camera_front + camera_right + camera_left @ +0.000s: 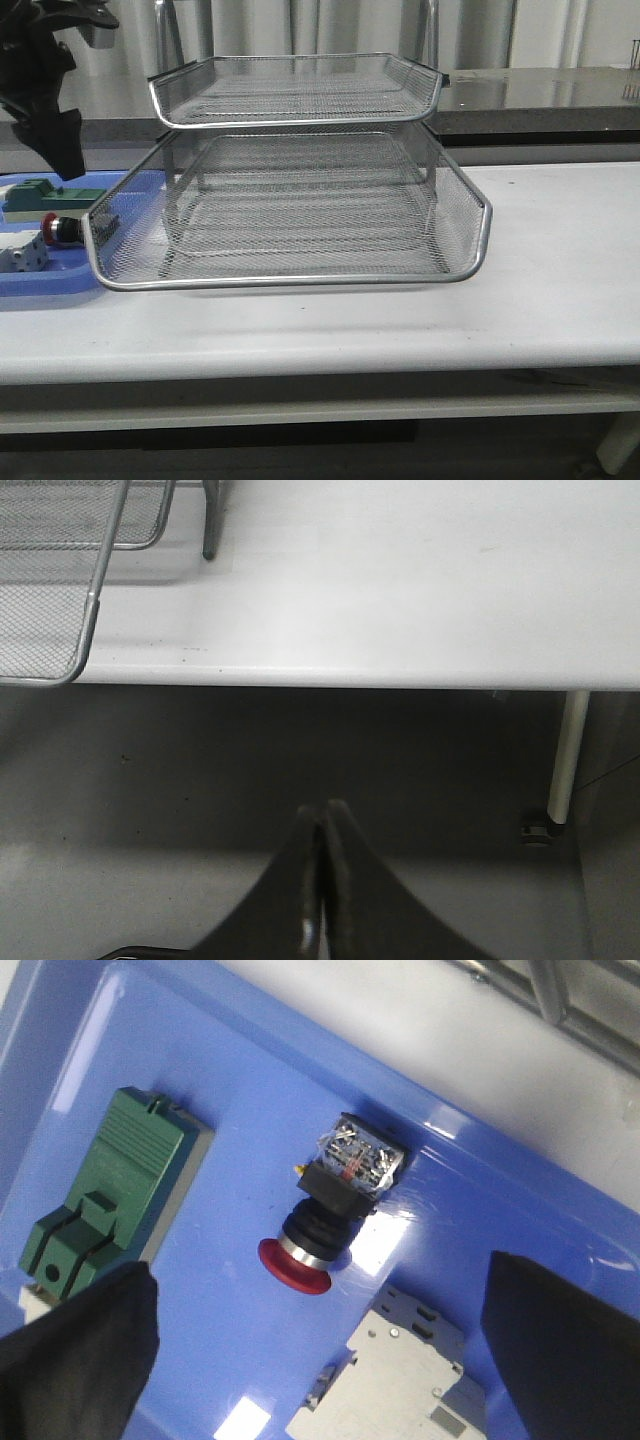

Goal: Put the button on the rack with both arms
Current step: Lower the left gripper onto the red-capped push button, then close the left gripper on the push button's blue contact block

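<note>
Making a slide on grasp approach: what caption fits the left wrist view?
Open left gripper hovering over the red-capped button lying on its side in the blue tray, between a green block and a white block.

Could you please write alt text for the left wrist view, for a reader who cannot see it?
A red-capped button lies on its side in a blue tray, between a green block and a white block. The open left gripper hovers above it, fingers either side.

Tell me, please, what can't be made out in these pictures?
- Front view: the button is partly hidden behind the rack; the frame edge cuts off the blue tray.
- Left wrist view: the left gripper covers part of the green block.
- Right wrist view: the button is out of frame.
</note>
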Controlling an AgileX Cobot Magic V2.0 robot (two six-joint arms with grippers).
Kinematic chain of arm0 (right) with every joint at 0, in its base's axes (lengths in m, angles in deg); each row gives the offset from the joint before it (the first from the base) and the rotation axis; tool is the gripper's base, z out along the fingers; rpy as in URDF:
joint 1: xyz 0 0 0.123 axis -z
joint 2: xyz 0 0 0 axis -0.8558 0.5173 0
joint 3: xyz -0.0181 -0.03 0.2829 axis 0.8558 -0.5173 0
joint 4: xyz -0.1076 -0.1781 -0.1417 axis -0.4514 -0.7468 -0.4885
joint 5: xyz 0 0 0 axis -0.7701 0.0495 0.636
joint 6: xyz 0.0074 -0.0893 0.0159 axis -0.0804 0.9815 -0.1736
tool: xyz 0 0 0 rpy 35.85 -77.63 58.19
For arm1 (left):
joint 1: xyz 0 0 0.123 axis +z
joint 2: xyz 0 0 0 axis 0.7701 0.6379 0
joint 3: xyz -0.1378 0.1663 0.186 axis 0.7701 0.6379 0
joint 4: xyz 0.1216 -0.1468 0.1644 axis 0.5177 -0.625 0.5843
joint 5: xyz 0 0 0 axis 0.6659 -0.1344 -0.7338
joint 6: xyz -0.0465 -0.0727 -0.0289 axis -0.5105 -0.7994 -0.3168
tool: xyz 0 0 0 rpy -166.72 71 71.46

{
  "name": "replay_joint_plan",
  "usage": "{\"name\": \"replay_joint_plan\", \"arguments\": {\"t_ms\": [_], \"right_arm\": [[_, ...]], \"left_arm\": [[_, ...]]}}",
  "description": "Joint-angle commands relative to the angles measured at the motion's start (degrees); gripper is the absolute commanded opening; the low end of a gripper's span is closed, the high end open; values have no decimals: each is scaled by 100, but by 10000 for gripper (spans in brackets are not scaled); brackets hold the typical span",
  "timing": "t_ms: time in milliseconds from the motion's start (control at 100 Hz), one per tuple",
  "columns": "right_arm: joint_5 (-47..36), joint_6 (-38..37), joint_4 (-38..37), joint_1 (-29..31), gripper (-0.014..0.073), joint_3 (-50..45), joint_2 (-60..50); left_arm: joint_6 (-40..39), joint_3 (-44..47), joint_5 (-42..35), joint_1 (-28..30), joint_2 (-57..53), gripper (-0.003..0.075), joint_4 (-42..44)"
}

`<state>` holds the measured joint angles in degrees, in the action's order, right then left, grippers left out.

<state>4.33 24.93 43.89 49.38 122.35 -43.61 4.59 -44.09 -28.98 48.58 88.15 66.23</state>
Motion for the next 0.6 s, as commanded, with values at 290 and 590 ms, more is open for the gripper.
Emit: {"name": "replay_joint_plan", "arguments": {"t_ms": [290, 590], "right_arm": [[-329, 14, -85, 21, -67, 181, 10], [-329, 14, -85, 21, -67, 181, 10]], "left_arm": [[224, -444, -445, -13, 283, 619, 31], [361, -535, -541, -13, 582, 619, 165]]}}
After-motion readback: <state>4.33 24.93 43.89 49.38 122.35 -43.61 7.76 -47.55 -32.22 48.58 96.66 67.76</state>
